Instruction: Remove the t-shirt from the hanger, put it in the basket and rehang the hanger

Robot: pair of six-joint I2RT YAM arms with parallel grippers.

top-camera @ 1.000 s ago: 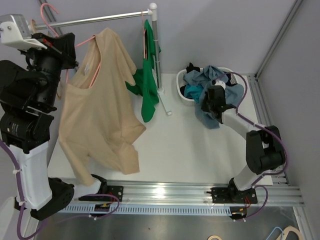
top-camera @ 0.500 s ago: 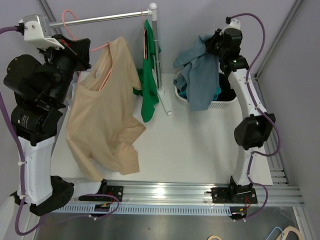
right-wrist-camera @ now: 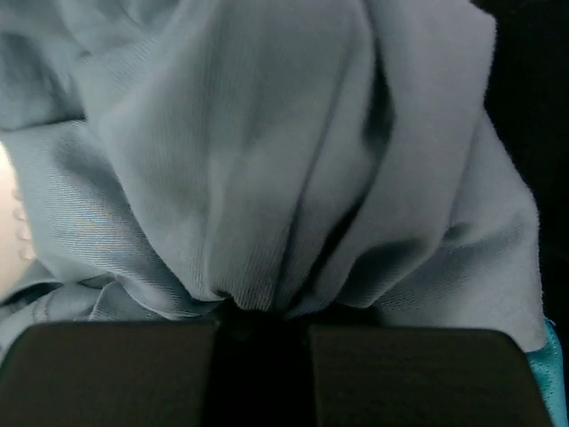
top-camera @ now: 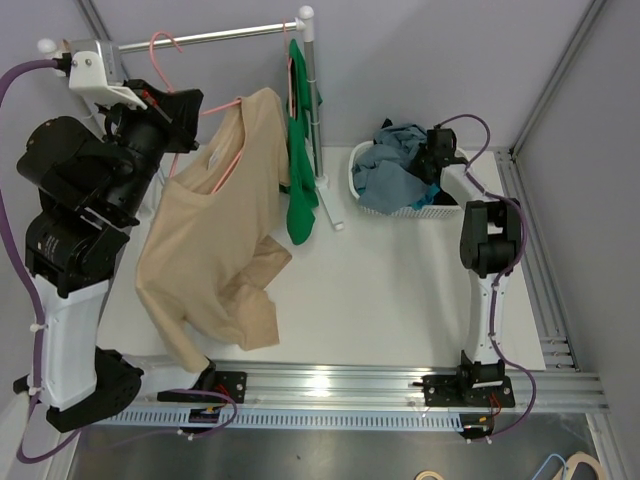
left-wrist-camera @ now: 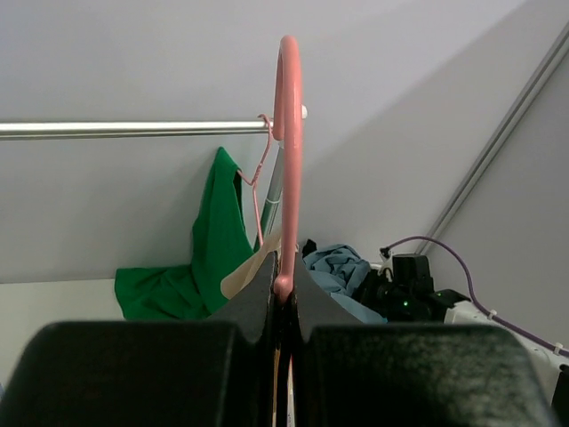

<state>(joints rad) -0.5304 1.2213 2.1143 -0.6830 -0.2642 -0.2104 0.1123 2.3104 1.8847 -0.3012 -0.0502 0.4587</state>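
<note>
Left gripper [left-wrist-camera: 283, 295] is clamped tight on the neck of the pink hanger [left-wrist-camera: 289, 133], held high at the left of the bench [top-camera: 390, 290]. The hook stands up just by the metal rail [top-camera: 215, 38]; I can't tell if they touch. From the hanger the beige t-shirt [top-camera: 215, 240] hangs on a slant, one pink arm showing in its neckline, its lower end crumpled on the bench near the front edge. Just beside it, a green garment [top-camera: 298, 180] hangs on its own hanger at the rail's end post. Over on the right, the right gripper [top-camera: 437, 150] sits down in the white basket [top-camera: 358, 190], closed on a fold of grey-blue cloth [right-wrist-camera: 267, 160] among the piled clothes
</note>
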